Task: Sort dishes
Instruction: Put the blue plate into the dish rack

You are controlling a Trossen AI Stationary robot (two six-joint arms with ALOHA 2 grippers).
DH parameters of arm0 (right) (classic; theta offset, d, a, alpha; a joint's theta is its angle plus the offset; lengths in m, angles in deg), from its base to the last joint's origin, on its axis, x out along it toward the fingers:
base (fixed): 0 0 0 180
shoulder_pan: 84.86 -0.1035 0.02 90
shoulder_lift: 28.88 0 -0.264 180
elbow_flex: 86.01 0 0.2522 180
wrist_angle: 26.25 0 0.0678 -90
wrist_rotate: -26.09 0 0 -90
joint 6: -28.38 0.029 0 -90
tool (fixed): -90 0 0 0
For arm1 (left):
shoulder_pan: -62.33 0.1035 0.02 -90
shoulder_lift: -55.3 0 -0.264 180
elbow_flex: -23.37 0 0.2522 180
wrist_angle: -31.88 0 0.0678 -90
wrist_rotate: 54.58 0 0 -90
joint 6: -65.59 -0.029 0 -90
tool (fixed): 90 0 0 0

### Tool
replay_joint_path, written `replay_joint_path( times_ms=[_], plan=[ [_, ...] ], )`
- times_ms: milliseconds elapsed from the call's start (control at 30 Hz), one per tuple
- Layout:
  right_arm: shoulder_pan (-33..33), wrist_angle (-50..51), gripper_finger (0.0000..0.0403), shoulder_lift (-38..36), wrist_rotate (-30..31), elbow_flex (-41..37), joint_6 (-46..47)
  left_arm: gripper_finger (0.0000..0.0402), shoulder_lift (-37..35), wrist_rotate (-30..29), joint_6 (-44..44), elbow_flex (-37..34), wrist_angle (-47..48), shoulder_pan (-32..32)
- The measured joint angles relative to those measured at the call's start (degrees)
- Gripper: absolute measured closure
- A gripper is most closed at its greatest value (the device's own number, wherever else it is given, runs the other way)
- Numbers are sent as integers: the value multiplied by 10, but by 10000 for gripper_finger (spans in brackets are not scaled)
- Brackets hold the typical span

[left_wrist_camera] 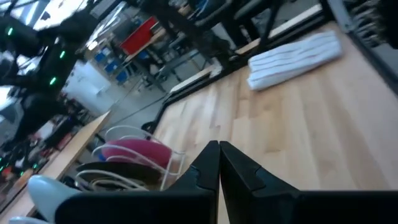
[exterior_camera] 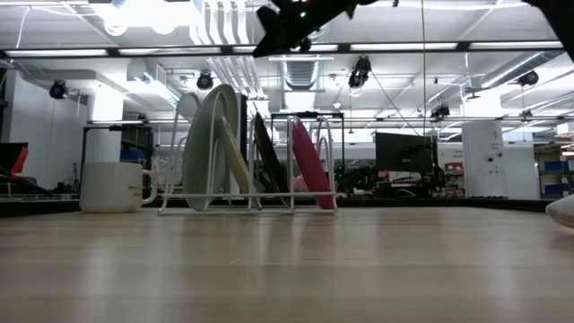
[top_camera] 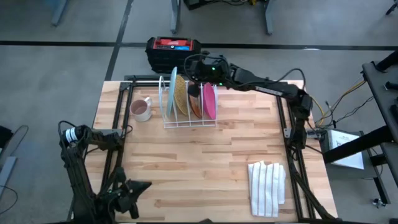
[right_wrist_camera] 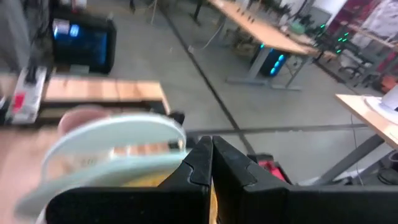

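Note:
Four plates stand on edge in a white wire rack [top_camera: 189, 121] at the table's far side: a pale teal one [top_camera: 166, 93], a yellow one [top_camera: 180, 93], an orange-brown one [top_camera: 194, 104] and a magenta one [top_camera: 209, 101]. In the low view they show as teal [exterior_camera: 211, 148], yellow [exterior_camera: 235, 152], dark [exterior_camera: 267, 152] and magenta [exterior_camera: 311, 166]. My right gripper [top_camera: 188, 62] hangs above the rack's far side [exterior_camera: 287, 27], shut and empty [right_wrist_camera: 210, 152]. My left gripper [top_camera: 144, 185] is raised near the table's near left corner, shut and empty [left_wrist_camera: 219, 155].
A white mug [top_camera: 141, 109] stands left of the rack. A white striped folded cloth [top_camera: 267, 186] lies near the table's near right corner. A black and red box [top_camera: 173, 51] sits on the floor beyond the far edge. Bare wood lies between the rack and the near edge.

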Motion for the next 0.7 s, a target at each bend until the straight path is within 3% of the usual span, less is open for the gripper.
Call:
replay_joint_path(
  times_ms=[233,500,700],
  plan=[
    [-8,69,403,-88,-4,-52,-24,401,-39,0,-41,-4,0,82],
    [-8,41,403,-201,-4,-211,-1,401,-95,-10,-223,-5,0,178],
    [-7,38,403,-263,-5,-291,39,401,-184,-79,-277,-5,0,223]
  ],
)
